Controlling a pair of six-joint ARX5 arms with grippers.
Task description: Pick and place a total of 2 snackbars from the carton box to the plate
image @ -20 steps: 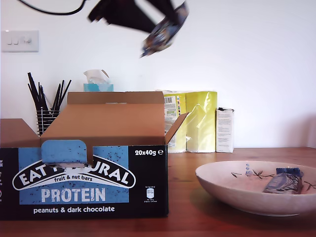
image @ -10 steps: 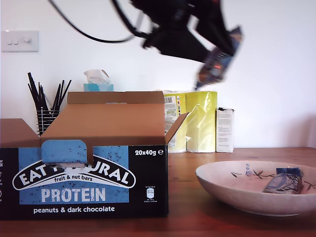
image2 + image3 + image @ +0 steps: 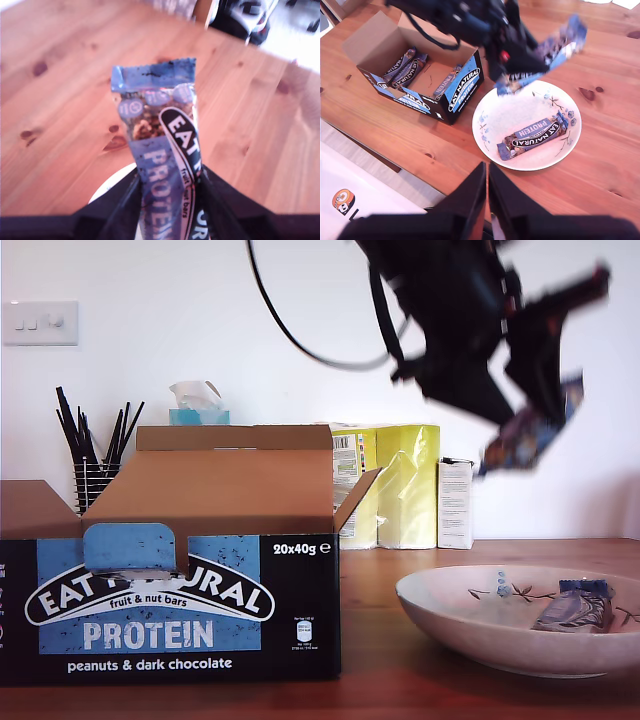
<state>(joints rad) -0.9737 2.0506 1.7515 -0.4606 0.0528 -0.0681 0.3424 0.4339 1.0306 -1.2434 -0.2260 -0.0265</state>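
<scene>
My first gripper [image 3: 535,410] is carrying a snack bar [image 3: 528,432] clamped between its jaws, high in the air at the exterior view's right, above the plate [image 3: 470,615]. In the first wrist view the same bar [image 3: 160,150] is sticking out from between the dark fingers [image 3: 120,210], its blue wrapper showing over the wooden table [image 3: 60,75]. Half a second ago the arm and its bar were hanging nearer the middle of the exterior view, above the yellow packs [image 3: 405,485]; a second ago they were further to that view's left, above the box [image 3: 170,570]. So the arm is travelling from the box toward the plate and is also sitting lower now.

A second snack bar [image 3: 575,608] is already lying in the plate, toward the plate's right in the exterior view, and it is lying where it lay in the earlier pictures. In the second wrist view it [image 3: 532,137] is lying slantwise across the dish [image 3: 487,117], while the carried bar [image 3: 545,55] is hanging over the dish's far rim.

My second gripper [image 3: 487,172] is hovering high over the near edge of the table with its fingers pressed together and nothing between them. From there the open box [image 3: 362,45] is showing several more bars [image 3: 402,67] lying inside.

The box, the plate, the yellow packs, the small white carton [image 3: 455,502] and the black straws [image 3: 95,445] are all standing where they stood before.
</scene>
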